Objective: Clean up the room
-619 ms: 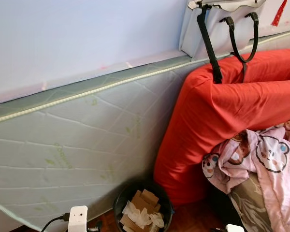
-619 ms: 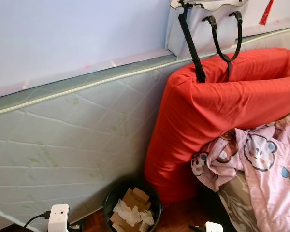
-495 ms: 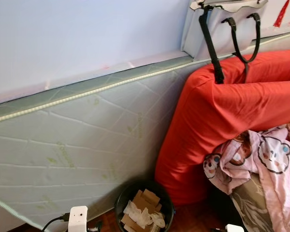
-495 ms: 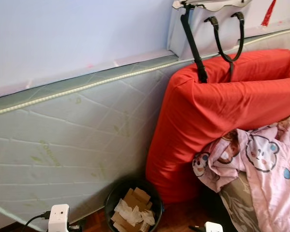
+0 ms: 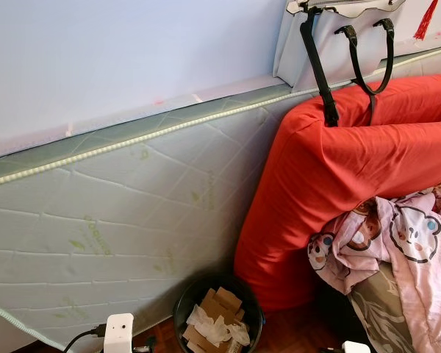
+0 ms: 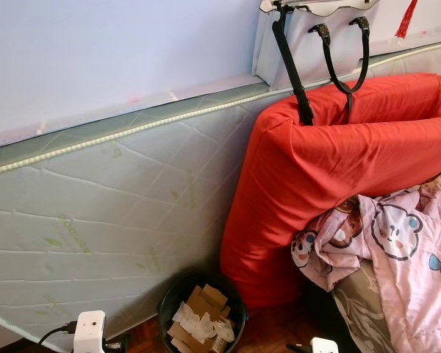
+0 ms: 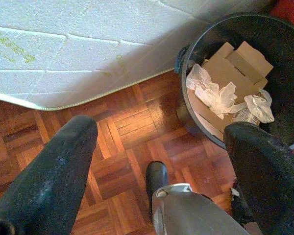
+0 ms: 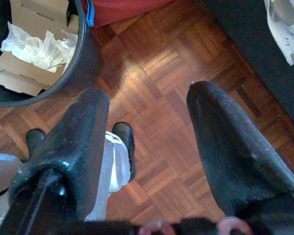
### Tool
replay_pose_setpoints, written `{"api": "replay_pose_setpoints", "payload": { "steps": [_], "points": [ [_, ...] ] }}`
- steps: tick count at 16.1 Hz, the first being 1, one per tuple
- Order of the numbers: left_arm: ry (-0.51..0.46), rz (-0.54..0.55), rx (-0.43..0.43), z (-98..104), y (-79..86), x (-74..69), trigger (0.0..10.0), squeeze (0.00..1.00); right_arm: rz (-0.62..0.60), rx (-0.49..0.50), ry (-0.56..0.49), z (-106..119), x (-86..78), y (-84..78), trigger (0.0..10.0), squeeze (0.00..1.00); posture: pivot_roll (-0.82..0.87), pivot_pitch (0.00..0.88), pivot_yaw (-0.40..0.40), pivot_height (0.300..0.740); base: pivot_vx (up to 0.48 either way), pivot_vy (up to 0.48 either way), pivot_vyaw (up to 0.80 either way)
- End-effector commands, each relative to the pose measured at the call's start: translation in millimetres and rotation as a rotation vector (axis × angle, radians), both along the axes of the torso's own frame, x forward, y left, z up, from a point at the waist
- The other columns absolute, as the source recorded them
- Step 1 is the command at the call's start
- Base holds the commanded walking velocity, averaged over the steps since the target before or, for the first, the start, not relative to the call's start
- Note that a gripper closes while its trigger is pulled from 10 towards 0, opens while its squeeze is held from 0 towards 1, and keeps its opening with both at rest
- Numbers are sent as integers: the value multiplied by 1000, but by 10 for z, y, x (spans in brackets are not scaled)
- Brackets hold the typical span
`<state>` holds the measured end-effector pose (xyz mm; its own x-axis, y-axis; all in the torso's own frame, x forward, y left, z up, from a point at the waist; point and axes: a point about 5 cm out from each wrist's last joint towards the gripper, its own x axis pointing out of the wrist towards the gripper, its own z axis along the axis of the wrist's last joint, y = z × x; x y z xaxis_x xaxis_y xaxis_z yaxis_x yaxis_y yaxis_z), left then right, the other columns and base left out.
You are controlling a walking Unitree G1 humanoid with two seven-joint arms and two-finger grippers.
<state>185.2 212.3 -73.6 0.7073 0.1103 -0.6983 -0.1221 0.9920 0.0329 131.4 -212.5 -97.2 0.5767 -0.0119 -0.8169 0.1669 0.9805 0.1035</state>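
Head views: a black bin (image 5: 219,312) of cardboard and crumpled paper sits at the lower centre, against a pale mattress (image 5: 117,220) and a red cushion (image 5: 338,176).

Left wrist view: the left claw (image 7: 159,161) spreads wide, empty, over wooden floor (image 7: 117,147).

Right wrist view: the right claw (image 8: 149,127) gapes wide, empty.

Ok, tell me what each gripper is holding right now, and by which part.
Nothing is held. The left gripper is open above the parquet floor beside the bin; the right gripper is open over the floor too.
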Motion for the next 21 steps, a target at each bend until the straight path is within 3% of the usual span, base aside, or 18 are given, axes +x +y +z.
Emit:
{"api": "replay_pose_setpoints", "payload": {
  "steps": [1, 21],
  "points": [
    [25, 8, 0, -27, 4, -44, 10000, 0, 1, -3, 4, -1, -17, -22, 10000, 0, -19, 0, -36, 738, 0, 0, 0],
    [26, -3, 2, -28, 5, -46, 10000, 0, 10, 7, 2, -1, -19, -16, 10000, 0, -17, 0, -36, 738, 0, 0, 0]
  ]
}}
